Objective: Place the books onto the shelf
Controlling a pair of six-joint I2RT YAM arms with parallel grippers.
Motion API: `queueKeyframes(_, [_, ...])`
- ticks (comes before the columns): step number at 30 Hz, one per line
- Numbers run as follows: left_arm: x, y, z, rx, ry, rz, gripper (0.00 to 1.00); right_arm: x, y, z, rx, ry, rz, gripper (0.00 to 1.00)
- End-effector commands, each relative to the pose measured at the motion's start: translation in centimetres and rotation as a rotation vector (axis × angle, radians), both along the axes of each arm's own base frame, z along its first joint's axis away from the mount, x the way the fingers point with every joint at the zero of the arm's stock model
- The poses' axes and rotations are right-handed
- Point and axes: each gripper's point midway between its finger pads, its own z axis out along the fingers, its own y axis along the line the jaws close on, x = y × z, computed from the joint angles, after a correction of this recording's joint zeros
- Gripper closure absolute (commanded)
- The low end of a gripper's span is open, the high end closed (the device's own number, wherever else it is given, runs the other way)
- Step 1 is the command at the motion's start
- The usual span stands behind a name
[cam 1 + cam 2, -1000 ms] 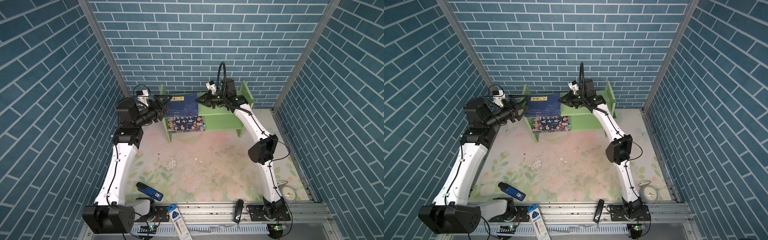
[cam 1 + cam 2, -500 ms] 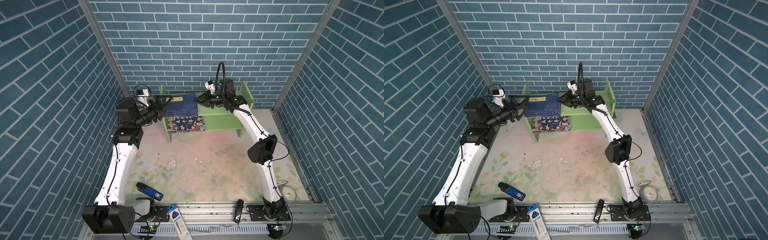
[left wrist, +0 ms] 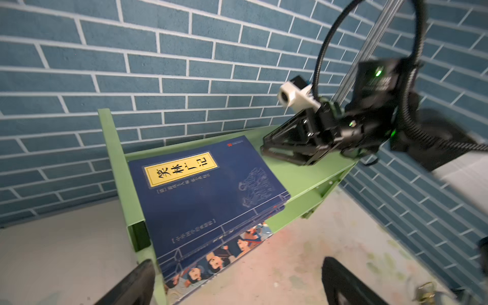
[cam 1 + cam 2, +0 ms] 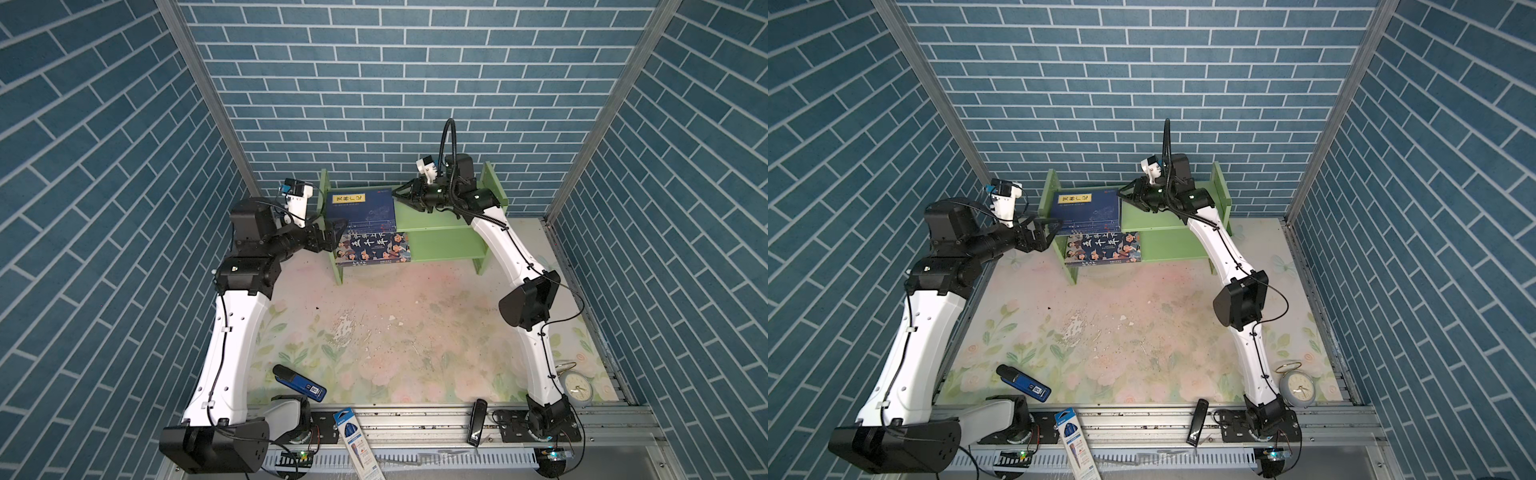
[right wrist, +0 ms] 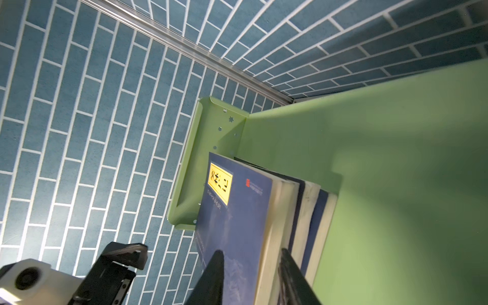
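Navy stack (image 4: 359, 208) lies flat on shelf (image 4: 436, 216) top tier, butted to the left side panel, likely to square it. Cartoon book (image 4: 374, 247) is on the lower tier. Left fingers (image 3: 132, 285) spread wide and empty, near the stack's front corner. Right fingers (image 5: 214, 277) partly parted, just off top book's right edge; not pinching.

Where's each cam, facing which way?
Top views: high at the front, facing down and back; left arm, right arm, shelf at rear.
Left wrist: off the shelf's left end, facing navy books; left gripper at frame edge, right gripper beyond.
Right wrist: over the upper tier, facing along the books' page edges; right gripper at the top one's edge.
Shared: both wrists see books and the opposite gripper.
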Motion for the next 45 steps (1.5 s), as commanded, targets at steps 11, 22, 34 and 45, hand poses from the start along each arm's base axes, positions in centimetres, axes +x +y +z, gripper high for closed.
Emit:
queueKeyframes(11, [3.0,5.3,-7.4,0.328,-0.113,0.114,0.00,-4.0,-3.5,8.9,0.047,-0.212,-0.019,0.64])
queueKeyframes(22, [5.2,6.8,-5.3,0.238,-0.226,0.225,0.00,-4.6,-3.9,8.2,0.035,-0.207,-0.019,0.64])
queueKeyframes(34, [5.0,5.7,-5.6,0.223,-0.223,0.156,0.00,-4.7,-4.1,8.1,0.035,-0.206,-0.023,0.63])
queueKeyframes(45, [4.5,4.7,-7.1,0.243,-0.211,0.079,0.00,-4.7,-4.3,8.1,0.033,-0.206,-0.026,0.63])
